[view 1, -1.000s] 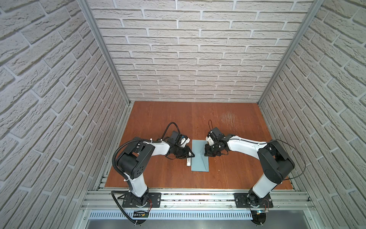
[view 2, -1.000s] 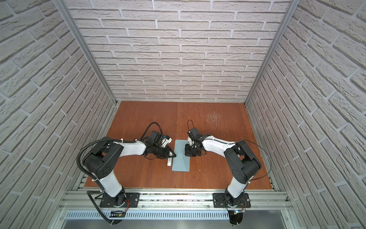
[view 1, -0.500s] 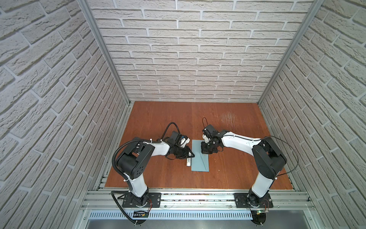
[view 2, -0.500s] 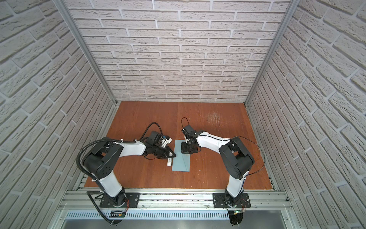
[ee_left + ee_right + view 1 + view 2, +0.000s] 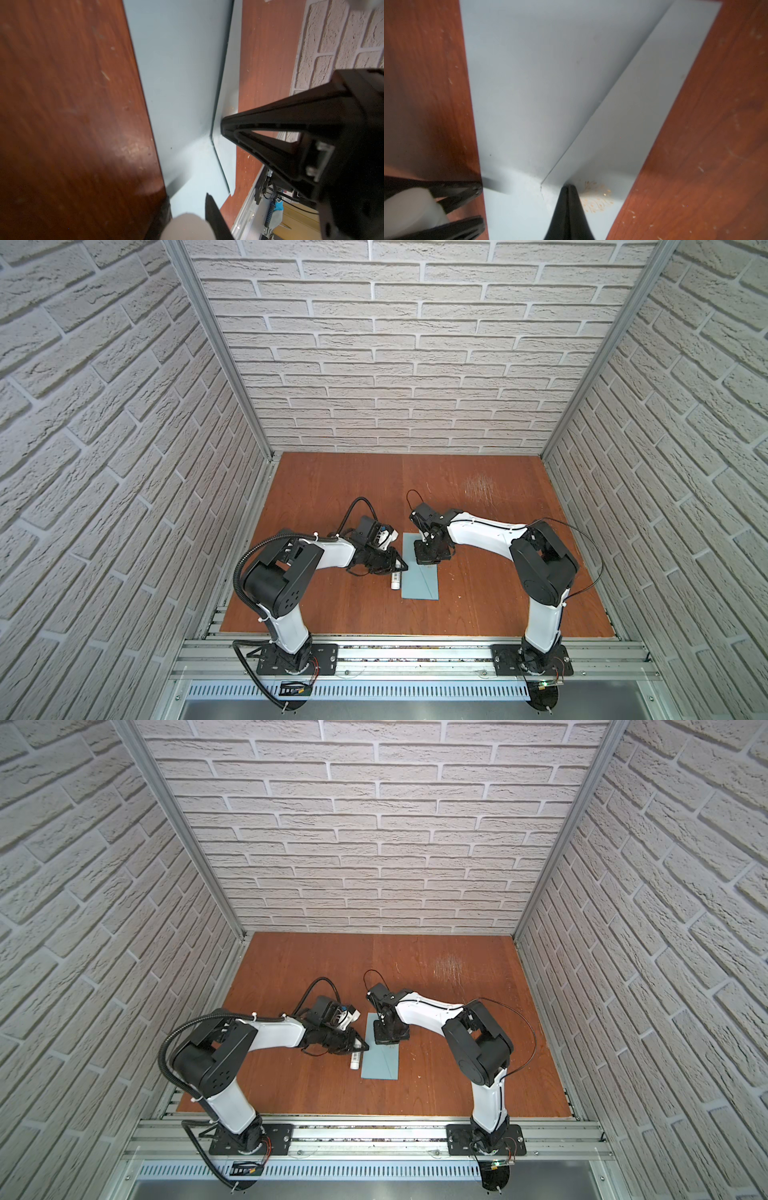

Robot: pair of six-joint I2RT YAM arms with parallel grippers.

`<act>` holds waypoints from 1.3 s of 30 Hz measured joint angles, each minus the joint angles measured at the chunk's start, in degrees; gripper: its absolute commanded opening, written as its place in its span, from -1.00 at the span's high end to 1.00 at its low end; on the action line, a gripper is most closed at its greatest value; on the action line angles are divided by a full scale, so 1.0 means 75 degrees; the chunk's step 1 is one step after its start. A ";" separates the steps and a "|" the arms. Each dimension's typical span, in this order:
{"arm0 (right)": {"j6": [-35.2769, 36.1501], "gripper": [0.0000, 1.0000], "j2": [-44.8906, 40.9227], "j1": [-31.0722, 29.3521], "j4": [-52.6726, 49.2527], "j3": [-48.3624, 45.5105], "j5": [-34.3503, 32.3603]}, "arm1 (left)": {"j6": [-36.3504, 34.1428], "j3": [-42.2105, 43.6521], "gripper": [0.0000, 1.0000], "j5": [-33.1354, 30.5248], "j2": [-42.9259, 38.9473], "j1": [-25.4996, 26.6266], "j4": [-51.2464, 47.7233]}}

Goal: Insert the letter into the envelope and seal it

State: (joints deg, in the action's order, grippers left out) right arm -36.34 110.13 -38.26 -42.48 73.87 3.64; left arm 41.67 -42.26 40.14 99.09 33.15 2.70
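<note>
At mid-table, envelope (image 5: 420,583) flat, letter unseen (judged inside): flap seam (image 5: 591,112) to be pressed firmly and slowly by the tight-closed right gripper (image 5: 568,188), white stick (image 5: 395,580) held clamped in the left gripper (image 5: 398,565), clear of the paper.

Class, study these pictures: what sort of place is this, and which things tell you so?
Most likely a robot test cell rather than a lived-in room: two robot arms bolted to an aluminium rail, a wooden tabletop, and brick-pattern wall panels boxing it in on three sides.
</note>
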 measured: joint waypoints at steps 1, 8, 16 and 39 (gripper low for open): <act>-0.0029 0.89 0.0061 -0.0032 -0.0085 0.0070 -0.0067 | 0.0003 0.0006 1.00 0.0000 -0.0006 0.0000 0.0000; -0.0172 0.89 0.0460 -0.0189 -0.0659 0.0583 -0.0370 | 0.0017 0.0122 1.00 -0.0029 -0.0140 0.0012 -0.0017; -0.0388 0.87 0.0603 -0.0268 -0.0831 0.0758 -0.0510 | 0.0052 0.0219 1.00 -0.0119 -0.0294 0.0050 -0.0152; -0.0988 0.71 0.1090 -0.0408 -0.1396 0.1262 -0.0737 | 0.0076 0.0224 1.00 -0.0181 -0.0312 0.0184 -0.0146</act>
State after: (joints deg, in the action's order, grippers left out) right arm -43.75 118.30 -41.32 -52.95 83.33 -1.89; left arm 42.24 -40.58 38.79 96.75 34.52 1.61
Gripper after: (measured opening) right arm 0.136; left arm 0.268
